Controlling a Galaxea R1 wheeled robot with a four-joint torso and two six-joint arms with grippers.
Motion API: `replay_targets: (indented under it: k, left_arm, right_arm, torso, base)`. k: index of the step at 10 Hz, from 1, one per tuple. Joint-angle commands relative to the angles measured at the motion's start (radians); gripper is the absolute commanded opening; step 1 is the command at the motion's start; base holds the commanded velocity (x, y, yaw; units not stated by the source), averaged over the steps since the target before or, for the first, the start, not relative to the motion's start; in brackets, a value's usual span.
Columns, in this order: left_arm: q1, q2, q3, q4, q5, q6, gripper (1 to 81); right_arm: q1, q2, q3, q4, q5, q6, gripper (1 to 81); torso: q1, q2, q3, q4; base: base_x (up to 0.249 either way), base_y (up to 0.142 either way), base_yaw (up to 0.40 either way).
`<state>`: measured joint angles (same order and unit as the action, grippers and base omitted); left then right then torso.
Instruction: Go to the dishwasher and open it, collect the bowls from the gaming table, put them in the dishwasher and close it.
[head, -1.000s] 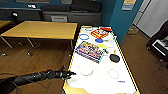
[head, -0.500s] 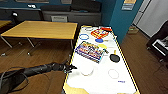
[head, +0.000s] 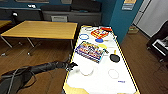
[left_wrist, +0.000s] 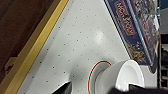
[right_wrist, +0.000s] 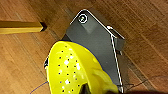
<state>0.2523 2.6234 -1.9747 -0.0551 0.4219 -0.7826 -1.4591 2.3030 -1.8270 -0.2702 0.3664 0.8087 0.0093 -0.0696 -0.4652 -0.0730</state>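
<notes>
A white bowl (head: 86, 69) stands near the left edge of the gaming table (head: 100, 81), which has a white dotted top and a yellow rim. My left gripper (head: 72, 66) reaches in from the left and stands open just beside the bowl. In the left wrist view the white bowl (left_wrist: 124, 78) sits next to a red ring printed on the gaming table (left_wrist: 82, 37), with a dark fingertip (left_wrist: 64, 88) to one side of it. In the right wrist view a yellow perforated bowl (right_wrist: 72, 70) hangs over the wooden floor, with my right gripper shut on it.
On the table lie a Monopoly box (head: 90, 51), a black paddle (head: 114, 58), printed rings and a red game box (head: 99, 33). A long wooden table (head: 42, 29) stands to the left, a teal pillar (head: 120, 17) behind, and dark furniture (head: 160, 45) at right. The robot's grey base (right_wrist: 97, 42) is below the yellow bowl.
My left arm has stretched a little further forward and right, bringing the gripper closer to the white bowl. The bowl and the other things on the table have not moved.
</notes>
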Motion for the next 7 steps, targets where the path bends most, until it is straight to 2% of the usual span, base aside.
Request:
replay_targets:
  k: [1,3,5,7]
  left_arm:
    - [-0.152,0.049,-0.006,-0.002,0.028,-0.001,81.1]
    - [-0.15,0.095,-0.006,0.023,0.029,-0.003,81.1]
    - [-0.147,0.129,-0.016,0.029,0.029,-0.003,81.1]
    - [-0.129,0.185,-0.091,0.026,0.035,-0.004,81.1]
  right_arm:
    - [0.012,-0.041,-0.001,-0.021,-0.049,0.0,1.0]
    - [0.012,-0.038,-0.006,-0.021,-0.049,0.0,1.0]
    - [0.013,-0.038,-0.009,-0.021,-0.049,0.0,1.0]
    - [0.018,-0.034,-0.009,-0.021,-0.05,0.0,1.0]
  torso:
    - [0.0,0.0,0.0,0.0]
    - [0.0,0.0,0.0,0.0]
    - [0.0,0.0,0.0,0.0]
    - [0.001,0.0,0.0,0.0]
  base:
    - [0.0,0.0,0.0]
    - [0.0,0.0,0.0]
    - [0.0,0.0,0.0]
    - [0.0,0.0,0.0]
